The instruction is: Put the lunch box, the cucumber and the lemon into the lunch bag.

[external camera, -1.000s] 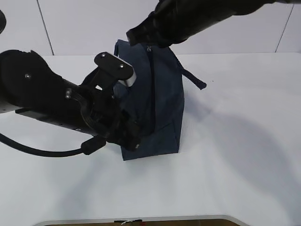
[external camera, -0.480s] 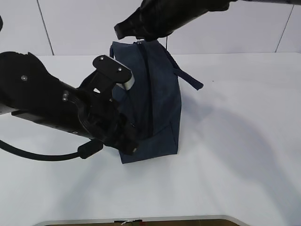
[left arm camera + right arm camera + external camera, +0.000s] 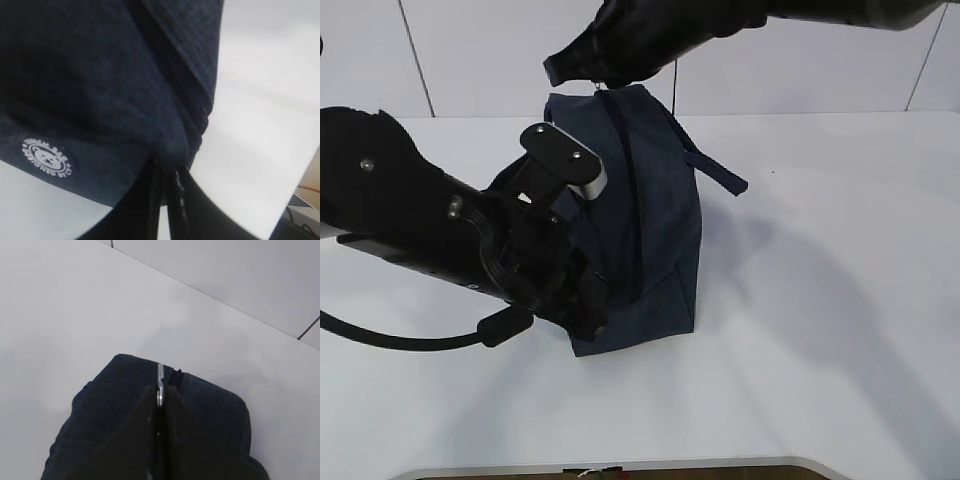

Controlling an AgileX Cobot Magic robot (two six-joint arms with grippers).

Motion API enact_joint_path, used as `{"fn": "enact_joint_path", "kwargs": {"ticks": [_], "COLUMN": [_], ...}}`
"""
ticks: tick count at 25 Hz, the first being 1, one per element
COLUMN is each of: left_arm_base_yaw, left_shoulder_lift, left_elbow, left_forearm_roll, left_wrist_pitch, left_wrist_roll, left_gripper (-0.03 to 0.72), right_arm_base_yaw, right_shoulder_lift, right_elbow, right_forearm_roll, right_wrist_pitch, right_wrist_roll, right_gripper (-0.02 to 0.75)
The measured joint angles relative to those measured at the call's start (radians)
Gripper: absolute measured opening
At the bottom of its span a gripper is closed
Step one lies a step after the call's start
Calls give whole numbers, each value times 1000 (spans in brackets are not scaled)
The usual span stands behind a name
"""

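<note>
A large dark navy fabric lunch bag [image 3: 655,220] stands upright on the white table [image 3: 840,300], near the middle of the exterior view, its dark zipper line [image 3: 630,190] running down the side facing the camera. One loop handle [image 3: 715,170] sticks out to the right of the bag. A round white bear logo patch [image 3: 47,158] shows on the fabric in the left wrist view.

The left gripper [image 3: 167,182] is low at the bag's near bottom corner. Its black fingers are pressed together with a fold of navy fabric pinched between them, right beside the lower end of the zipper.

The right gripper [image 3: 160,397] sits at the top of the bag. Its fingers are closed tight on a thin silvery metal zipper pull [image 3: 160,377], which stands up from the zipper's top end. In the exterior view this gripper [image 3: 590,70] hangs directly over the bag's upper edge.

The lunch box, cucumber and lemon are not visible in any view; whether they are inside the bag cannot be told.
</note>
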Motion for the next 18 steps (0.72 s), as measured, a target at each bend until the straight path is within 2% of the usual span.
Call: {"fn": "enact_joint_path", "kwargs": {"ticks": [9, 18], "left_arm_base_yaw": [0, 0], "left_shoulder_lift": [-6, -11], "left_elbow": [4, 30], "left_forearm_roll": [12, 14], "left_wrist_pitch": [35, 33], "left_wrist_roll": [0, 0], "left_gripper": [-13, -14], "right_arm_base_yaw": [-6, -48], "right_shoulder_lift": [67, 78], "right_elbow": [-87, -91], "right_forearm_roll": [-31, -25], "right_wrist_pitch": [-1, -1], "right_wrist_roll": [0, 21], "right_gripper": [5, 5]}}
